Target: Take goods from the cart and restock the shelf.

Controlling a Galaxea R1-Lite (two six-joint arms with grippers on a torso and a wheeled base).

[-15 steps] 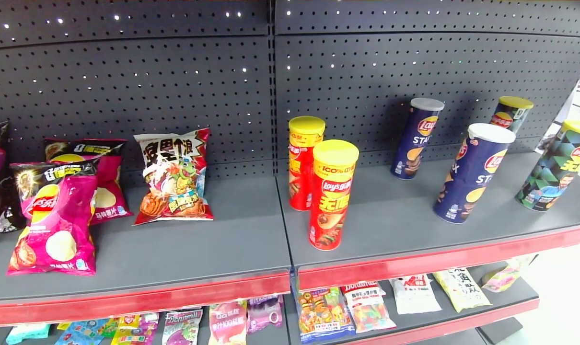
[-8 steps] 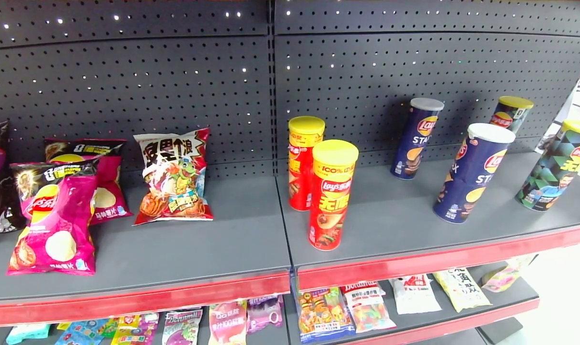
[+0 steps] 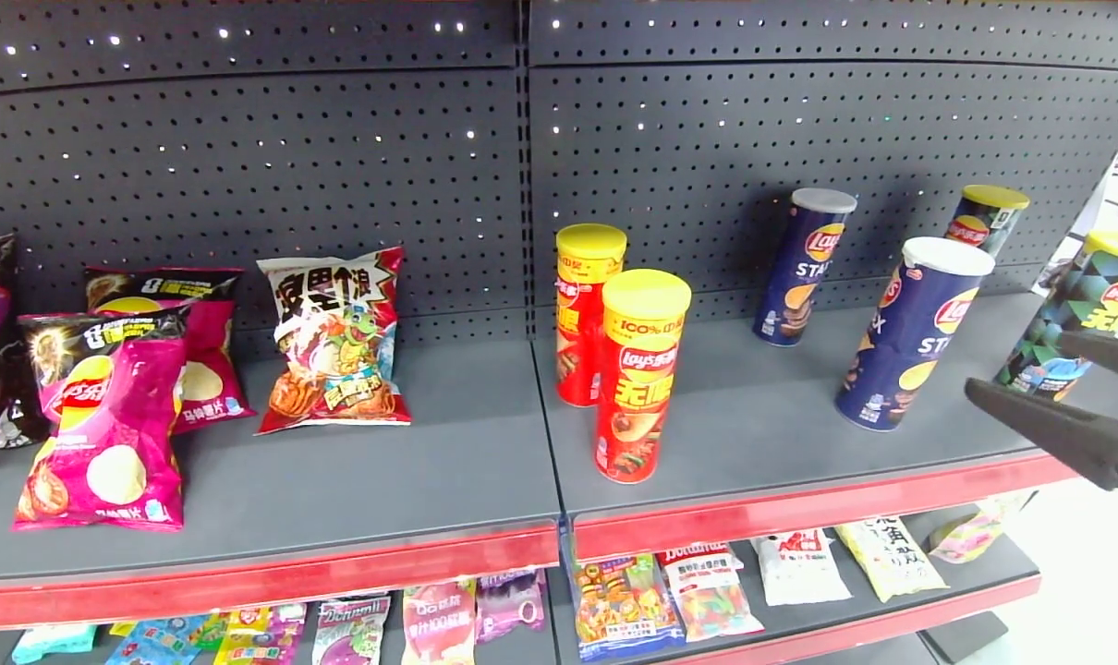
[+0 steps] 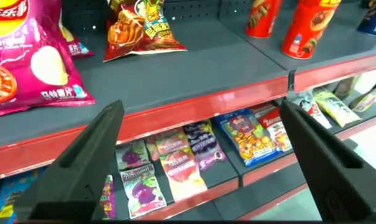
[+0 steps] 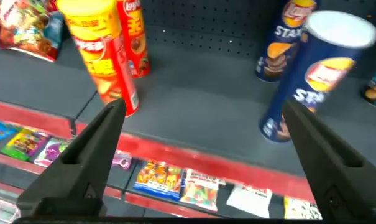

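The grey shelf (image 3: pixel 430 480) has a red front lip and holds goods. Two red cans with yellow lids (image 3: pixel 640 374) stand in the middle, with two dark blue cans (image 3: pixel 910 332) and two dark patterned cans (image 3: pixel 1072 319) to their right. Chip bags, pink (image 3: pixel 106 416) and red-white (image 3: pixel 337 342), lean at the left. My right gripper (image 3: pixel 1016 365) is open and empty at the shelf's right front, close to the near blue can (image 5: pixel 318 74). My left gripper (image 4: pixel 200 118) is open and empty, low before the shelf lip (image 4: pixel 175 112).
A lower shelf (image 3: pixel 892 619) carries several small snack packets (image 3: pixel 707 591). The black pegboard back wall (image 3: pixel 337 166) rises behind the goods. Bare shelf floor lies between the red-white bag and the red cans, and in front of the blue cans.
My right gripper has come into the head view from the right edge, where the earlier frames had no arm. The goods on the shelf have not moved.
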